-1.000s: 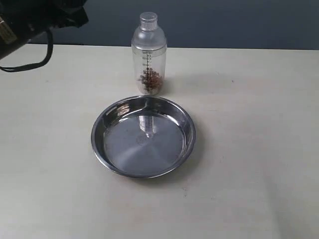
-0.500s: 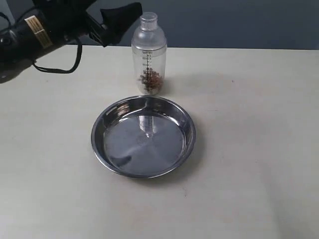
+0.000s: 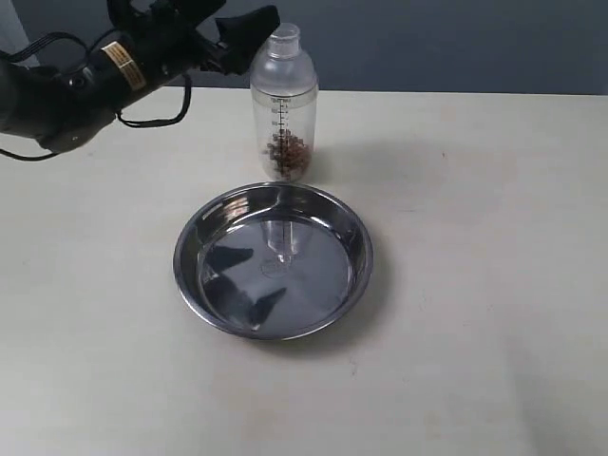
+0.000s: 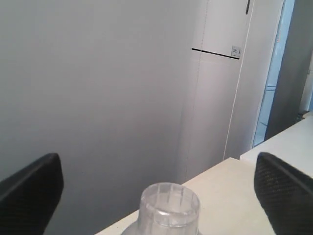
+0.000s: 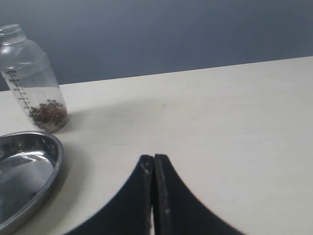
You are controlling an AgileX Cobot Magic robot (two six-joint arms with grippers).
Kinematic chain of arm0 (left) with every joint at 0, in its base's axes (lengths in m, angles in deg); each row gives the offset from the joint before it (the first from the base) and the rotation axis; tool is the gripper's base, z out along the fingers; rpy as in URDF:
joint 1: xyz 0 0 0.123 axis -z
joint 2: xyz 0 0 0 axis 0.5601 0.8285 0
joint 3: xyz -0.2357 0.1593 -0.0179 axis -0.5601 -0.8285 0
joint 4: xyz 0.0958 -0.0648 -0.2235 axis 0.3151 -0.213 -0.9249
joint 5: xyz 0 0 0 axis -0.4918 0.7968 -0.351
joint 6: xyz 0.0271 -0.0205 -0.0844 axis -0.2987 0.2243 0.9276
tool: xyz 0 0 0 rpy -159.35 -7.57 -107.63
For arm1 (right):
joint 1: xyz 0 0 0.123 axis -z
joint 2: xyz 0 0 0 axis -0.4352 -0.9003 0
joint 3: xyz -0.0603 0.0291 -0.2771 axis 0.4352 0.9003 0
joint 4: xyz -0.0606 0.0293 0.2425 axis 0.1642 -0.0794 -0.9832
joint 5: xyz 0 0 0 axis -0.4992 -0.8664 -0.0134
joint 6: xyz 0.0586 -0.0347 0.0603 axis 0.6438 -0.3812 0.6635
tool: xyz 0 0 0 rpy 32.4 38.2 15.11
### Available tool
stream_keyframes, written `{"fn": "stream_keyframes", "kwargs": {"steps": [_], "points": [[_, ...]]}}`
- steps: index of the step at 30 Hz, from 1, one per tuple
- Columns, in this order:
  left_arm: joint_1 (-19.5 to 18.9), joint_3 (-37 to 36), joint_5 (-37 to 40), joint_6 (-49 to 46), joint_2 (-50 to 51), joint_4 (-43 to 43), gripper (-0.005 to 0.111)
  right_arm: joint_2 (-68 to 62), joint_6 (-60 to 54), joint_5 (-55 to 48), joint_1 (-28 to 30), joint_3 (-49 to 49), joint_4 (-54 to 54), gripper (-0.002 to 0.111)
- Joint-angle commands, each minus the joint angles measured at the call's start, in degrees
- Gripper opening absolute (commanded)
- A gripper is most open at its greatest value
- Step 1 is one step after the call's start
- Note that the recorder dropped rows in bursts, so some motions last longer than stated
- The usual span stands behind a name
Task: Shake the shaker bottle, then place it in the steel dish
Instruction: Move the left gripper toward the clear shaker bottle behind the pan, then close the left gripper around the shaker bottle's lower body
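Note:
The shaker bottle (image 3: 283,104) stands upright on the table just behind the steel dish (image 3: 318,285), clear, with brown grains at its bottom. My left gripper (image 3: 249,27) has come in from the upper left, level with the bottle's cap. In the left wrist view the cap (image 4: 169,205) sits between the two wide-apart black fingers (image 4: 30,196), so the left gripper (image 4: 161,196) is open and touches nothing. My right gripper (image 5: 153,157) is shut and empty, well above the table, to the right of the bottle (image 5: 35,83) and the dish (image 5: 29,169).
The left arm (image 3: 85,76) with its cable stretches over the table's back left corner. A dark wall runs behind the table's far edge. The tan tabletop (image 3: 475,237) surrounds the dish.
The left arm has swung in from the far left toward the bottle, bringing its open fingers up to the cap. Its dark reflection now shows in the dish. The bottle has not moved.

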Motion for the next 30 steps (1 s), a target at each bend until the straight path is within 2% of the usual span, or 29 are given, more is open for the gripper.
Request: {"fn": "stream_keyframes", "kwargs": {"steps": [1,5,9,17,30], "points": [[3.33,4.69,5.04,1.07,2.2,0.53,0.105,-0.22,0.0,0.72,-0.11,0.07,0.14,-0.001],[6.99,9.05,10.58,0.5,4.78,0.69,0.105,-0.22,0.0,0.72,-0.11,0.07,0.14,-0.001],[9.17,12.43,14.9,-3.06,7.74,-4.91,0.105,-0.22,0.0,0.72,-0.11,0.07,0.14,-0.001],[9.18,13.93,15.26,-3.06,13.22,-7.51,0.105,-0.22,0.0,0.84,-0.11,0.07,0.14,-0.001],[9.18,13.93,15.27,-3.06,17.71,-2.99,0.105,-0.22,0.0,0.84,-0.11,0.07,0.14,-0.001]]}}
